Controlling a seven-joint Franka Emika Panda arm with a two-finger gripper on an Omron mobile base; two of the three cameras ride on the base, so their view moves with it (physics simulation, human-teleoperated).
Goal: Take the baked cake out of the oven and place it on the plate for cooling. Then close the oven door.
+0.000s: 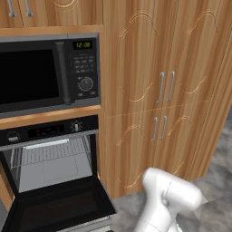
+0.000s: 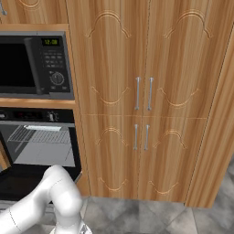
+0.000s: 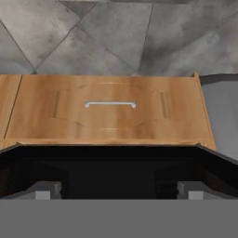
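Note:
The black oven (image 1: 50, 130) stands with its oven door (image 1: 59, 206) dropped flat and open. Inside, a wire rack (image 1: 54, 152) sits bare above a grey floor; from the right the same rack (image 2: 36, 135) also looks bare. The cake and the plate are out of view. In the hand view my gripper (image 3: 118, 191) is open, its fingertips (image 3: 46, 190) far apart over a black surface (image 3: 116, 167), with nothing between them. Beyond that surface lies a wooden drawer front (image 3: 109, 116) with a silver handle.
A black microwave (image 1: 45, 72) with a green clock sits above the oven. Tall wooden cabinet doors (image 1: 163, 90) with silver handles fill the wall to the right. Grey floor tiles (image 2: 151, 215) run in front. My white arm (image 1: 170, 195) bends low beside the open door.

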